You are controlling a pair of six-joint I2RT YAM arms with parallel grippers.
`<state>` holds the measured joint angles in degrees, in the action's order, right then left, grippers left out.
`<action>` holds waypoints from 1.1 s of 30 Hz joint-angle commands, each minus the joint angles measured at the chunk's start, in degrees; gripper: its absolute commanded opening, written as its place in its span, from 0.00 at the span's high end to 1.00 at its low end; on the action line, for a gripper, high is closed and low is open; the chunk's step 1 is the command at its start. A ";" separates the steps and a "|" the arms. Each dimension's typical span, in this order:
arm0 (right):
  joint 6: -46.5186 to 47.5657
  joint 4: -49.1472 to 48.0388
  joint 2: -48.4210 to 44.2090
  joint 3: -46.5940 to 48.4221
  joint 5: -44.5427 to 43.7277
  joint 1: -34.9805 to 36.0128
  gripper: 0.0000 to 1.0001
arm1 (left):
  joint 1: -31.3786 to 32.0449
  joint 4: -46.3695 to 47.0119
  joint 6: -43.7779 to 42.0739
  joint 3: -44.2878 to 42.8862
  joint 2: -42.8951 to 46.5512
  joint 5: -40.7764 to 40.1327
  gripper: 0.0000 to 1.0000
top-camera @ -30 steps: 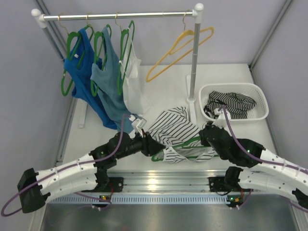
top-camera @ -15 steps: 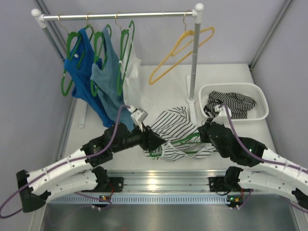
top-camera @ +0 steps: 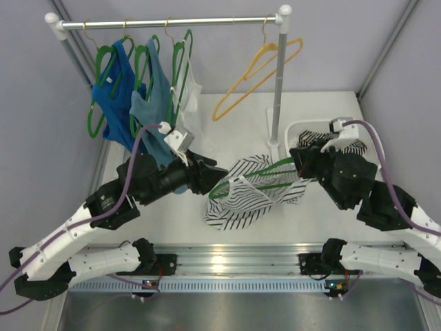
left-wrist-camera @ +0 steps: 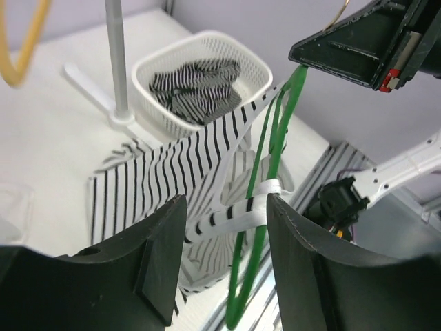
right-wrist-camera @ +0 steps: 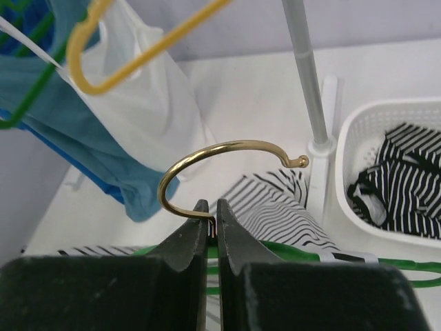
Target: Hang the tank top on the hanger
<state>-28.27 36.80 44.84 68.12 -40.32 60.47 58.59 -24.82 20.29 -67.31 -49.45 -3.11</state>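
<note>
Striped tank top [top-camera: 241,200] draped on the green hanger [top-camera: 265,178], raised between both arms.

Top view: the garment droops from the hanger at mid-table, just left of the basket [top-camera: 296,128], with the left gripper [top-camera: 215,181] at one end and the right gripper [top-camera: 298,160] at the other. Left wrist view: the left fingers [left-wrist-camera: 162,262] stand wide apart and pinch nothing; a white strap [left-wrist-camera: 231,219] loops the green bar in the gap. Right wrist view: the right jaws are clamped tight on the stem of the brass hook [right-wrist-camera: 227,153]. The hanger is best held level while the left catches the strap and draws it over the shoulder.
</note>
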 commanded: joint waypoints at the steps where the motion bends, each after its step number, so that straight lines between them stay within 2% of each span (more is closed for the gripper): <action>1: 6.21 -3.75 1.12 10.18 0.67 -0.70 1.00 | -0.05 -1.81 -4.47 -7.73 -0.56 -3.04 0.45; 3: 7.61 -3.75 1.91 13.78 1.64 -0.70 1.00 | -0.05 -1.99 -5.44 -9.41 -1.00 -3.21 0.44; 6: 7.80 -1.74 4.20 14.07 3.66 -0.70 1.00 | -0.05 -2.08 -6.67 -11.61 -1.61 -3.74 0.44; 8: 6.57 -2.86 4.73 10.31 5.94 -0.70 1.00 | -0.05 -2.69 -7.63 -12.76 -2.49 -4.26 0.43; 12: 4.28 -8.93 2.27 -4.45 9.81 -0.70 1.00 | -0.05 -5.15 -8.25 -12.94 -3.98 -5.23 0.43; 14: 3.40 -9.46 2.27 -5.80 10.87 -0.70 1.00 | -0.05 -5.68 -8.25 -11.45 -4.95 -4.80 0.43; 23: 3.40 -9.55 3.24 -5.71 14.12 -0.70 1.00 | -0.05 -4.28 -10.36 -8.46 -13.29 9.08 0.44; 33: 3.31 -8.67 4.64 -4.57 13.77 -0.70 1.00 | 0.04 -1.46 -11.51 -7.40 -20.59 14.71 0.44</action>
<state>-24.23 31.31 49.01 59.40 -26.63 60.31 58.59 -29.98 10.04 -74.41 -69.32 7.94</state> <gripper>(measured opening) 0.031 0.558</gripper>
